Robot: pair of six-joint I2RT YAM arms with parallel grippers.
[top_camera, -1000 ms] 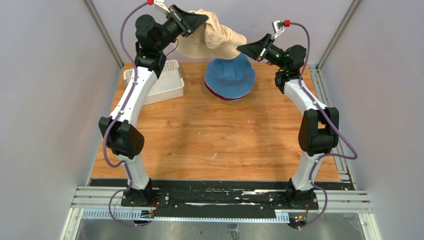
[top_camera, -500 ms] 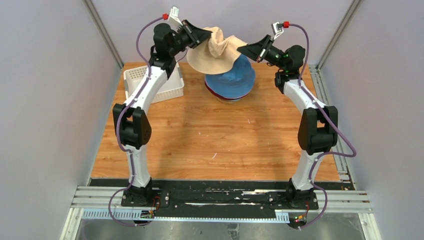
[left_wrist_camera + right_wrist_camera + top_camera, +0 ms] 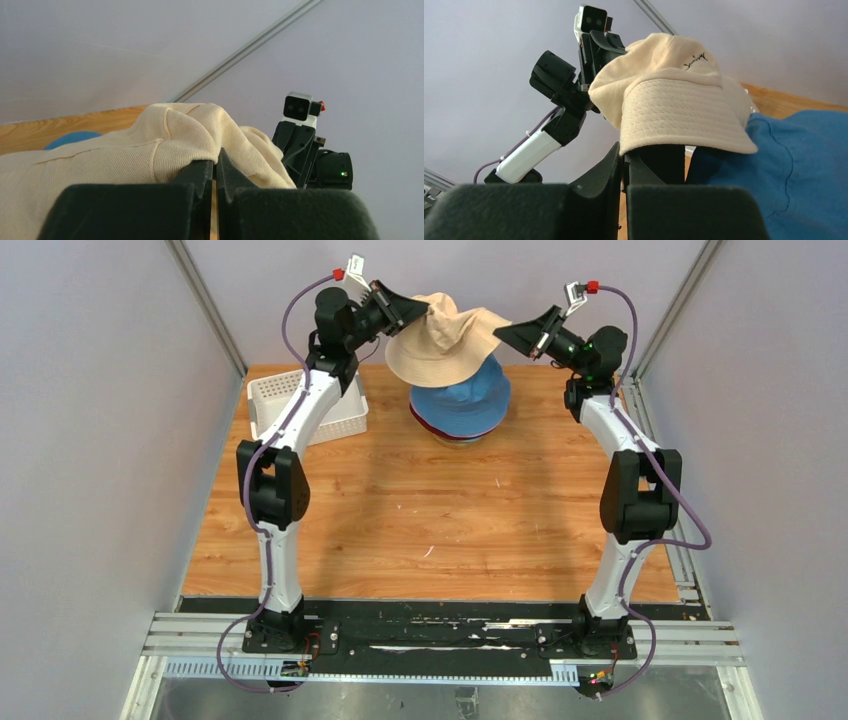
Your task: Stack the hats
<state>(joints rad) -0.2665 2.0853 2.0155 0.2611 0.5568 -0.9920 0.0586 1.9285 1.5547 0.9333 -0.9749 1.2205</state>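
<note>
At the near edge, metal rails (image 3: 440, 640) are seen, to which both arm bases are bolted. Beyond them a wooden table (image 3: 420, 530) is spread, marked with a few pale scuffs and enclosed on three sides by plain pale grey walls (image 3: 90, 440). Toward the far left corner a white mesh basket (image 3: 335, 410) is set on the wood. At the far middle a blue hat (image 3: 460, 405) is seated on top of a pile, with the rim of a dark red hat (image 3: 440, 433) showing beneath it. Above the pile a beige hat (image 3: 440, 335) is held in the air between the two grippers, its brim overlapping the blue crown in the overhead view; whether the two touch cannot be told. The left gripper (image 3: 425, 308) is clamped on the hat's left side, with cloth bunched over its closed fingers in the wrist view. The right gripper (image 3: 497, 332) is pinched tight on the brim's right edge. The left arm (image 3: 290, 430) is raised steeply from its base and turned inward at the top; the right arm (image 3: 625, 460) is posed as its mirror.
</note>
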